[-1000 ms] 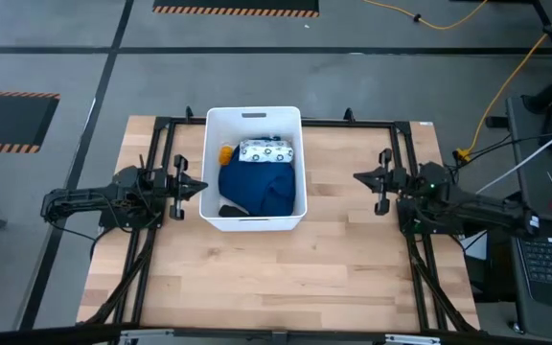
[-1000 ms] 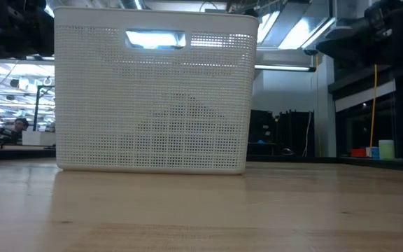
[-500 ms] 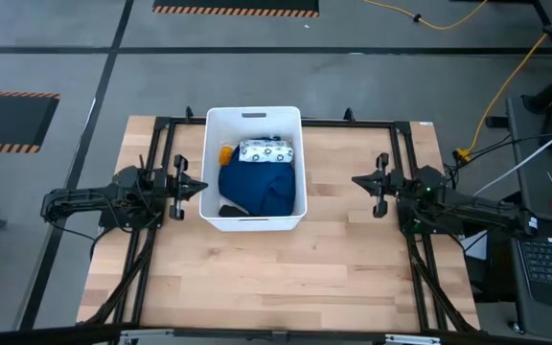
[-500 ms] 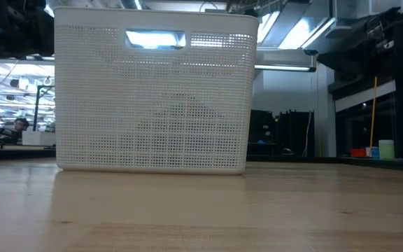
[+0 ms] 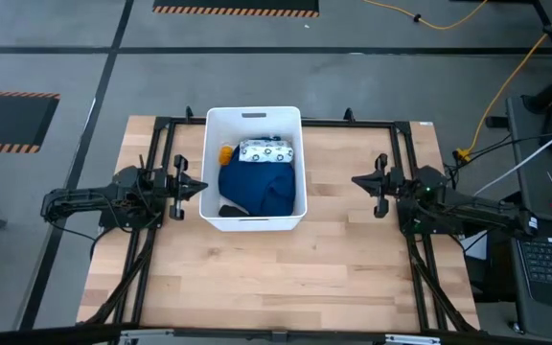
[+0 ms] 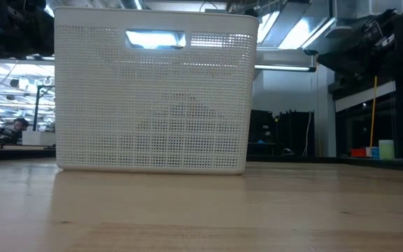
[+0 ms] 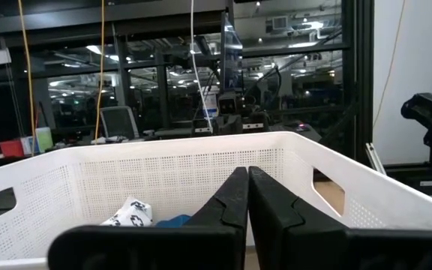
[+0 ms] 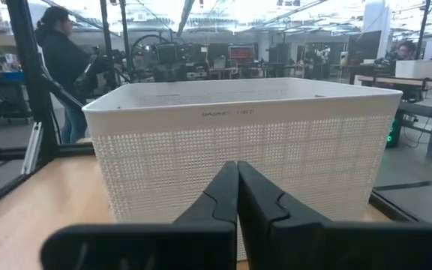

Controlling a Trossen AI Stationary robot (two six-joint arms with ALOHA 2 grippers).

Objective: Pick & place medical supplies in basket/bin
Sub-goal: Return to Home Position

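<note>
The white tub stands on the table's middle, toward its far edge. Inside it lie the dark blue cloth, the white dark-dotted packet, the orange bottle and a bit of the black oblong. My left gripper hovers left of the tub, shut and empty. My right gripper hovers right of the tub, shut and empty. In the left wrist view the packet and cloth show over the tub's rim; the right wrist view faces the tub's outer wall.
A black frame runs round the table's working area. Bare wood lies between the tub and the table's near edge. A person stands in the room beyond the table, seen in the right wrist view.
My right gripper has turned slightly. Nothing else has changed.
</note>
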